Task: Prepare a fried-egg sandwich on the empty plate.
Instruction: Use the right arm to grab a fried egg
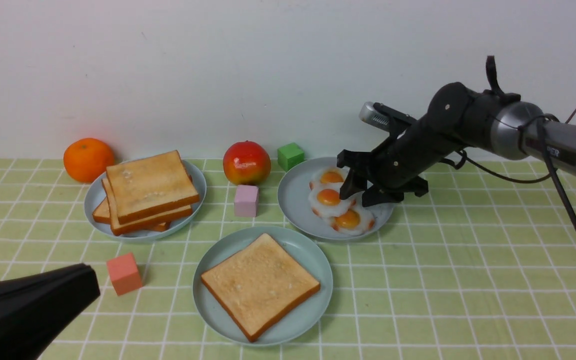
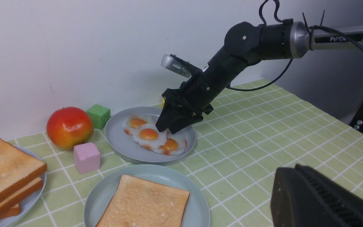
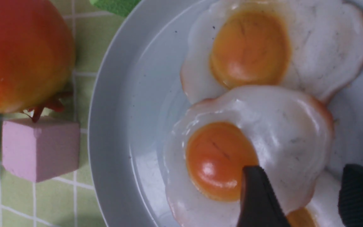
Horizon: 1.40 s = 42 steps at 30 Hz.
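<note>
Matte black right arm (image 1: 448,125), silver collar (image 1: 510,127) (lettered "PIPER"), looping black cables (image 1: 568,205); the right gripper (image 1: 360,196) is black too.

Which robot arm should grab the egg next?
The right one. The right gripper hangs open directly over the fried eggs, while the left gripper sits shut at the near left edge, far from them.

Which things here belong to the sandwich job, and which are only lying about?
For the job: mint plate, toast on it, toast stack, eggs, open right pincer over the eggs.

Lying about: orange, pomegranate, green cube, pink cube, salmon cube.
</note>
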Available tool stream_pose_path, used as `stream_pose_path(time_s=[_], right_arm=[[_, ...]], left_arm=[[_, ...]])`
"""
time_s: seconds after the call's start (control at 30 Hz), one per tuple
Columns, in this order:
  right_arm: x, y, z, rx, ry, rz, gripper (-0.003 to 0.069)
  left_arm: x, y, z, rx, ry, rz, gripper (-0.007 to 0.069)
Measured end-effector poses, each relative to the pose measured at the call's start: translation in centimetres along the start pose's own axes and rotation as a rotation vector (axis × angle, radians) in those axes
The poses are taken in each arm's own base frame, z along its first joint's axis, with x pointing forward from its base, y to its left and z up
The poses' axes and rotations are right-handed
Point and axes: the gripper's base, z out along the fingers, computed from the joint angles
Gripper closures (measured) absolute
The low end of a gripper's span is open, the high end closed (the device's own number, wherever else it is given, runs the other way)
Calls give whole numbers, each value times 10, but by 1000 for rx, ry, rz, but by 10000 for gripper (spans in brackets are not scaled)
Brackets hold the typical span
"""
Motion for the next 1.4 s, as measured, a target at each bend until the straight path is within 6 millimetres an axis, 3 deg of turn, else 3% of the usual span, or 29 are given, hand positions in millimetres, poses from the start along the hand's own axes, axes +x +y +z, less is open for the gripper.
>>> stream_pose_path(time_s=[1.4], right_arm=[[-3,-4,14,-33,-57,67,314]], left_arm=[[0,0,0,0,0,-3,638]])
